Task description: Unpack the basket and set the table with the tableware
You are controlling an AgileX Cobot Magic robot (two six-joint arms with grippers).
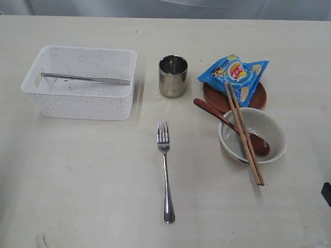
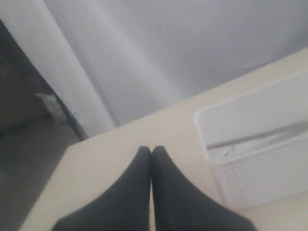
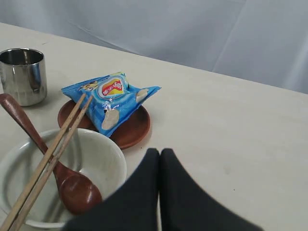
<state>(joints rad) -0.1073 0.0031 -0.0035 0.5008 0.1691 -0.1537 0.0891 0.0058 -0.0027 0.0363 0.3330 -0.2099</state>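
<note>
The white basket (image 1: 77,106) stands at the left of the table (image 1: 93,170) with a steel knife (image 1: 85,78) lying in it. On the table are a steel cup (image 1: 172,76), a fork (image 1: 165,170), and a white bowl (image 1: 266,129) holding a red-brown spoon (image 1: 227,121) and chopsticks (image 1: 244,135). Behind the bowl is a brown plate (image 1: 257,97). My left gripper (image 2: 151,150) is shut and empty, off to one side of the basket (image 2: 269,178) and the knife (image 2: 260,136). My right gripper (image 3: 160,153) is shut and empty beside the bowl (image 3: 96,154).
A blue snack bag (image 1: 235,75) lies on the brown plate, also seen in the right wrist view as the bag (image 3: 110,98) on the plate (image 3: 132,130). A grey curtain hangs behind the table's far edge. A dark part shows at the exterior view's right edge (image 1: 327,194).
</note>
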